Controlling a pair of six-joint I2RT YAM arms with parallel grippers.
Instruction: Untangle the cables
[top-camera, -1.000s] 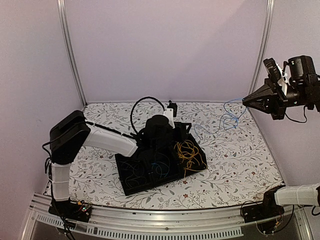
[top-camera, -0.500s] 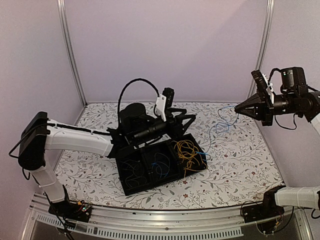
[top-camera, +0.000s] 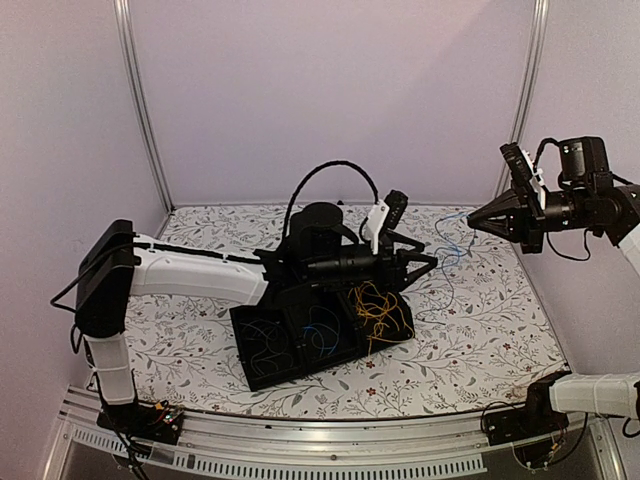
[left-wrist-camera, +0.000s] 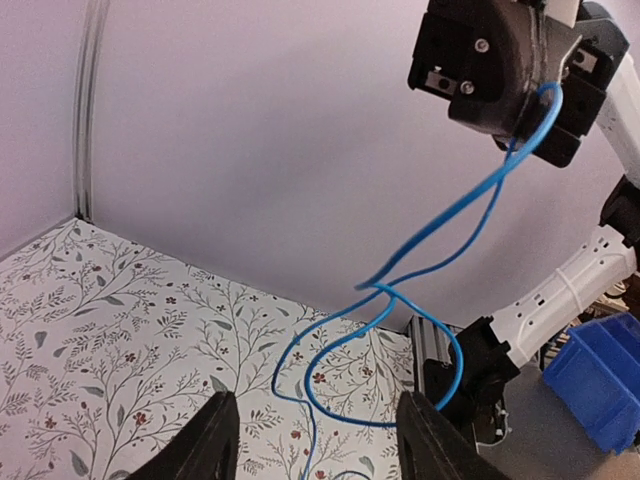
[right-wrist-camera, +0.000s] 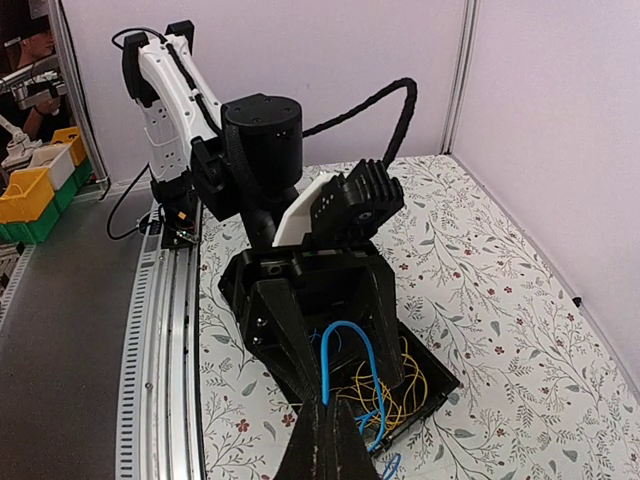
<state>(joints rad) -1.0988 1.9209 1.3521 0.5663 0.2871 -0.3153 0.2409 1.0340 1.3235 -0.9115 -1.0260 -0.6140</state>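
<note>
Top external view: the right pincer (top-camera: 474, 221) hangs high, its jaws clamped together on the blue cable (top-camera: 446, 243); the cable drops from its tips in loose loops toward the desk (top-camera: 480, 330); the left pincer (top-camera: 430, 262) has its jaws spread wide and grips nothing; the loops hang just ahead of it, contact unclear; under the left pincer sits a black tray (top-camera: 262, 378); yellow cables (top-camera: 378, 305) fill the compartment right below its fingers.

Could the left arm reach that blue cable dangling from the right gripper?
Probably yes: the left gripper is open and aimed at the blue cable, whose loop hangs just ahead with nothing between them.
</note>
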